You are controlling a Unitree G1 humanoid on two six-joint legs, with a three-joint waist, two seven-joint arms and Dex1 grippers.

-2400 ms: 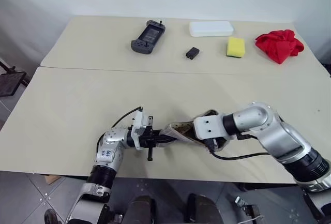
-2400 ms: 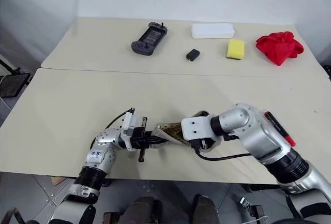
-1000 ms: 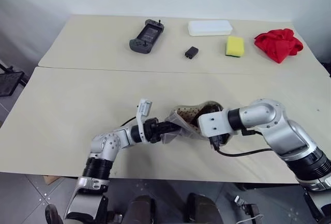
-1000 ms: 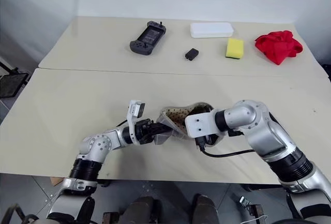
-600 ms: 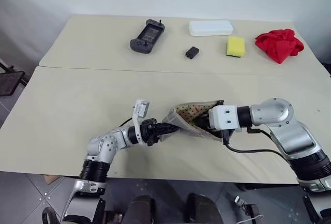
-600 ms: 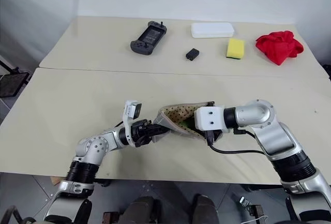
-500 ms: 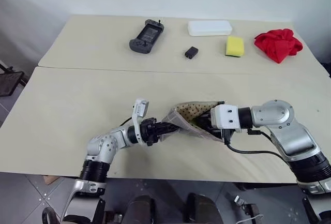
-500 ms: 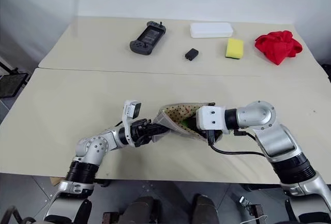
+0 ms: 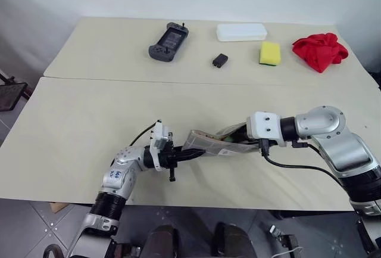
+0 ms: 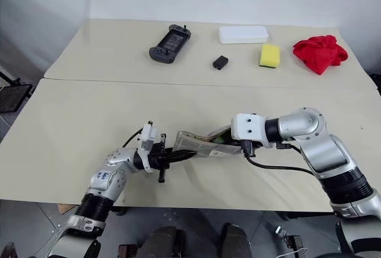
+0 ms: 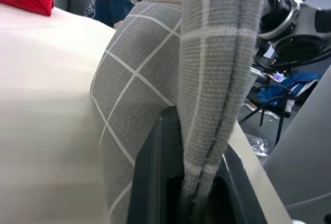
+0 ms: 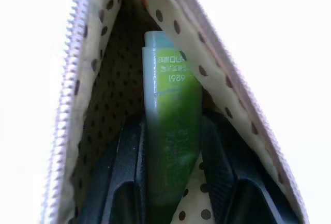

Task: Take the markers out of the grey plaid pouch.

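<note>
Our left gripper (image 9: 189,155) clamped tight on one end of the grey plaid pouch (image 9: 209,145); our right gripper (image 12: 168,167) inside the pouch's open mouth, fingers (image 12: 128,162) closed on a light green marker (image 12: 170,131). Pouch spans between both hands above the near table (image 9: 77,127). Far table: game controller (image 9: 167,42), yellow sponge (image 9: 269,53), red cloth (image 9: 319,50)

— Where do we see the grey plaid pouch (image 9: 207,145)?

— Near the desk's front edge, about midway along it, stretched lengthwise. It is grey cloth with thin white grid lines, its mouth unzipped, showing a pale lining with brown dots.

— And the markers?

— We make out one light green marker (image 12: 170,125), printed with small lettering, held in our right gripper inside the open mouth.
</note>
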